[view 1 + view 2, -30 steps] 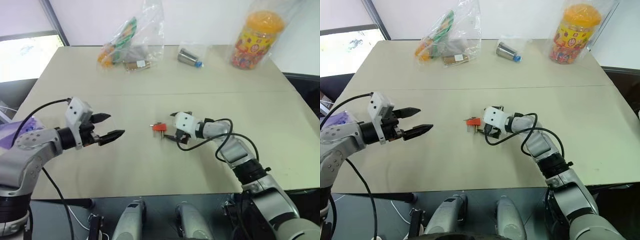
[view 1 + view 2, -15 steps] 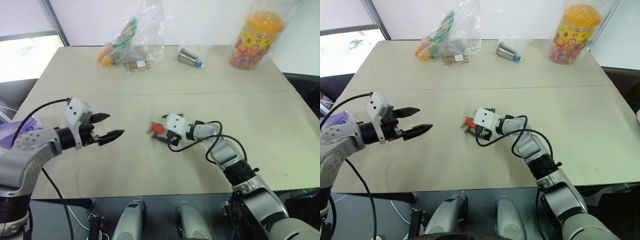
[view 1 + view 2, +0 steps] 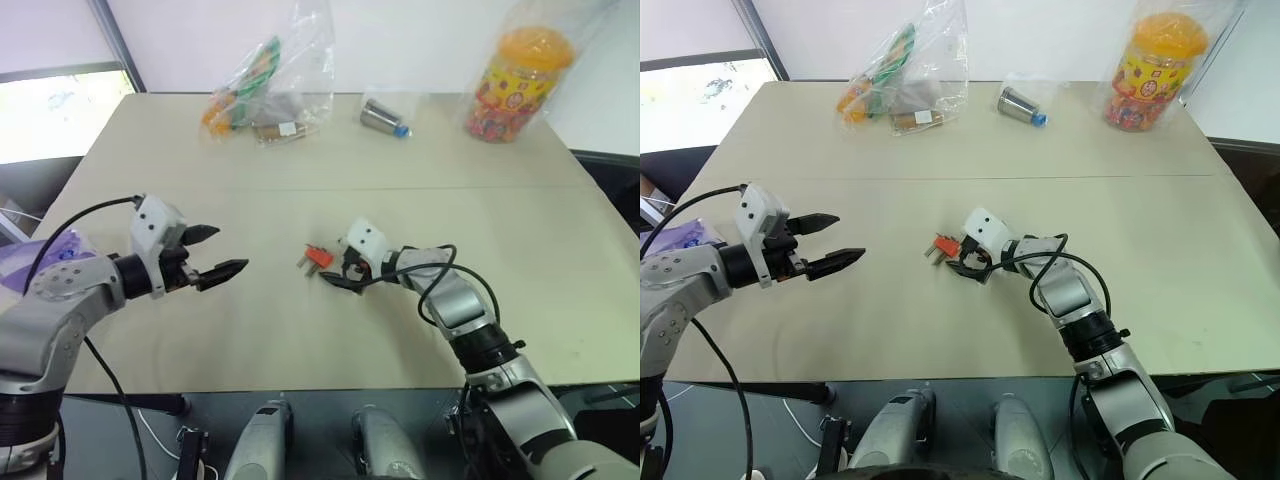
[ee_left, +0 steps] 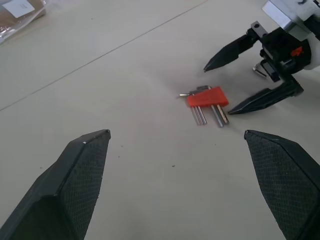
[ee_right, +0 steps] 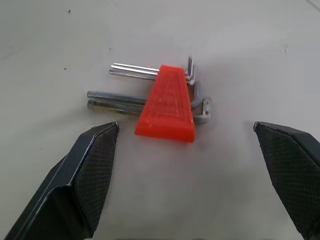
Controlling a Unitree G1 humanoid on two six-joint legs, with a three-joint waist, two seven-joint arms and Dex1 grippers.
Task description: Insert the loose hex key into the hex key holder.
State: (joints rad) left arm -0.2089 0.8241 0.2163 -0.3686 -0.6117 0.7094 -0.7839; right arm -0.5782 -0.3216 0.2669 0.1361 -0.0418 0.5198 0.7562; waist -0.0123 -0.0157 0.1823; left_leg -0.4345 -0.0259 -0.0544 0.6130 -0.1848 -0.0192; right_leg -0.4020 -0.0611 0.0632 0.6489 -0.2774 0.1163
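Near the middle of the desk [image 3: 560,230], well clear of every edge, the hex key holder [image 5: 167,103] is seen lying flat, a red block with several metal keys through it, their straight ends sticking out on one side and their bent ends on the other. No separate loose hex key can be told apart in these views; a small bent piece at the block's far side in the left wrist view may be it, but that cannot be settled.

The right gripper [image 3: 967,266] is held low over the desk just beside the holder, its two black fingers spread wide with nothing between them. In its own wrist view the holder is framed between the fingers [image 5: 82,175], which suggests the hand is being lined up for a grasp from that side; no contact with the block is shown.

The left gripper [image 3: 222,252] is kept raised toward the desk's left edge, well apart from the holder, its fingers also wide open and empty. It is pointed at the block, probably to be ready as a second hand once something is lifted.

Along the far edge a clear bag of items [image 3: 265,85], a small metal cylinder [image 3: 381,117] and a yellow-lidded jar [image 3: 510,82] are left out of the working area.
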